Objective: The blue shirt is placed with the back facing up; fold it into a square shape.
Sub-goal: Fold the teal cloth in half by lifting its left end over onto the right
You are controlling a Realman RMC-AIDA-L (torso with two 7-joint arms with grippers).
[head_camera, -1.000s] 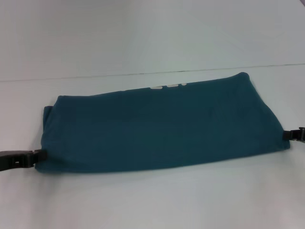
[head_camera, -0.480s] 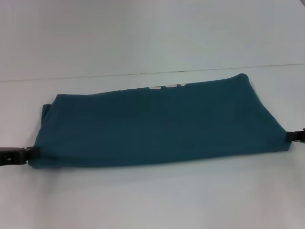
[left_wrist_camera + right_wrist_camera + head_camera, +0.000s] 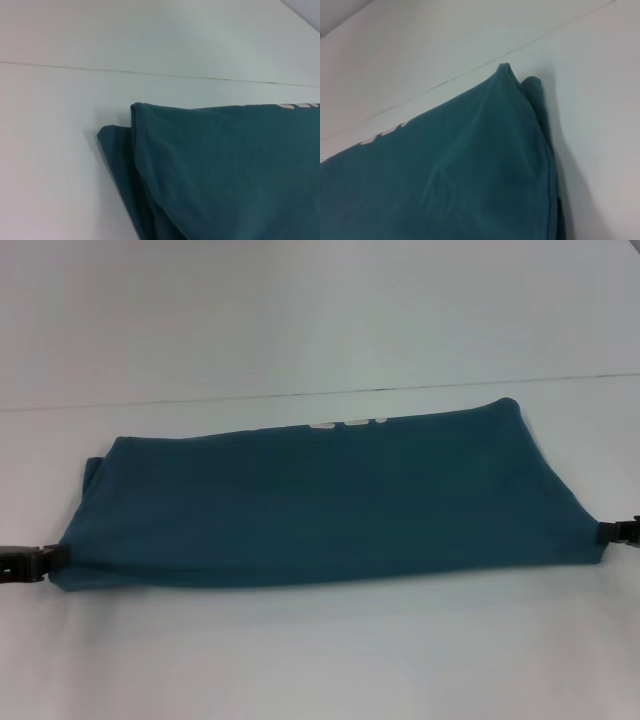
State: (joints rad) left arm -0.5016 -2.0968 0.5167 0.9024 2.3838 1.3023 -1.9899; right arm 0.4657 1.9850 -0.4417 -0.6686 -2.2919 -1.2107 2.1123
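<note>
Across the middle of the white table, the blue shirt lies folded into a long band, a strip of white lettering peeking out along its far edge. The left gripper pinches the near left corner and the right gripper the near right corner, each clamped on cloth, probably to keep the band taut for the next fold. Only the head view shows both grippers. The wrist views show no fingers, but they reveal stacked layers at each end: an under-layer juts out beyond the top one.
</note>
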